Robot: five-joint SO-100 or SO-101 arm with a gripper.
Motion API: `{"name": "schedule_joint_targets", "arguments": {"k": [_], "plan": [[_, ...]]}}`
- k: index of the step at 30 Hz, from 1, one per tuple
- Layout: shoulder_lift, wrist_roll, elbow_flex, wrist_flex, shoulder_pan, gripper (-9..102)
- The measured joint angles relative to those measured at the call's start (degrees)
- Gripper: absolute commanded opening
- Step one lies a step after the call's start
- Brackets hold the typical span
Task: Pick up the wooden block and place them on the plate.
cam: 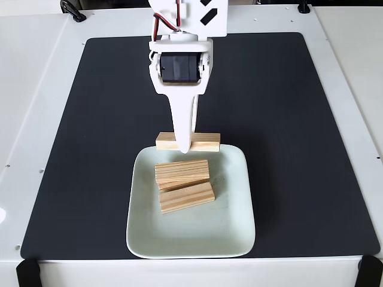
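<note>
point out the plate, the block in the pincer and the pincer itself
plate (233, 230): fixed view, bare floor near its right rim
held wooden block (207, 142): fixed view, its right end
pincer (184, 143): fixed view, fingertips at the block's middle

A plate (190, 239) sits on a mat (287, 119) near the front of the surface (36, 72). Two wooden blocks (182, 171) (187, 197) lie stacked in it. A third block (206, 142) sits at the plate's far rim, under the end effector (185, 146).

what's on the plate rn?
Two wooden blocks lie on the plate, touching, possibly overlapping. A third block sits at its far rim in the gripper; fingers hide its middle.
</note>
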Motion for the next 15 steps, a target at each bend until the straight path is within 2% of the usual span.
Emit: {"name": "schedule_joint_targets", "arguments": {"k": [15], "plan": [[-2.3, 0.0, 0.9, 2.2, 1.3, 0]]}}
